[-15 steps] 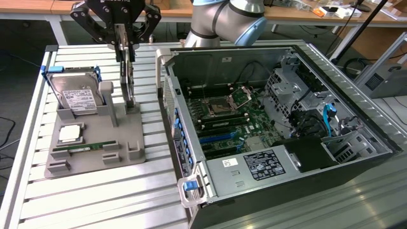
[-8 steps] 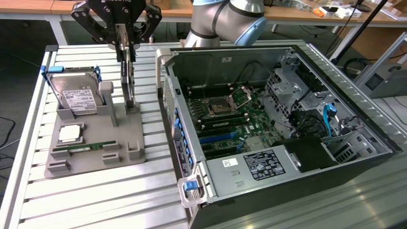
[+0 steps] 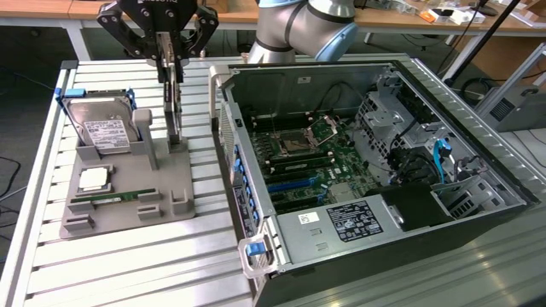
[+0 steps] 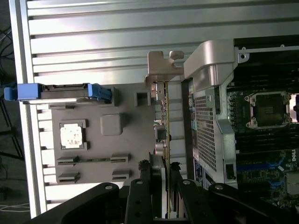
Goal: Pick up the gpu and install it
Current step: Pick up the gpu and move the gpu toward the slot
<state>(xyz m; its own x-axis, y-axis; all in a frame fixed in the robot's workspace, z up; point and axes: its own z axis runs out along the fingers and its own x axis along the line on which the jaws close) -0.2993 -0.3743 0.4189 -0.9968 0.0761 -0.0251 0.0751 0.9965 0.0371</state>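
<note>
Over the grey stand (image 3: 119, 204): graphics card (image 3: 174, 112) pinched, not fitted

My gripper (image 3: 171, 67) pinched the card, upright at the stand's edge nearest the computer case (image 3: 282, 80). Fitting was left, I judged. The exterior view showed the case's blue slots (image 3: 290, 184); the wrist view showed my fingers (image 4: 140, 196) flanking the card and its silver bracket (image 4: 161, 70).

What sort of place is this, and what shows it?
Probably a robotics lab or test workshop: a robot arm stands over a slatted metal table bearing an open computer case and a gray holder of computer parts, with workbenches behind.
</note>
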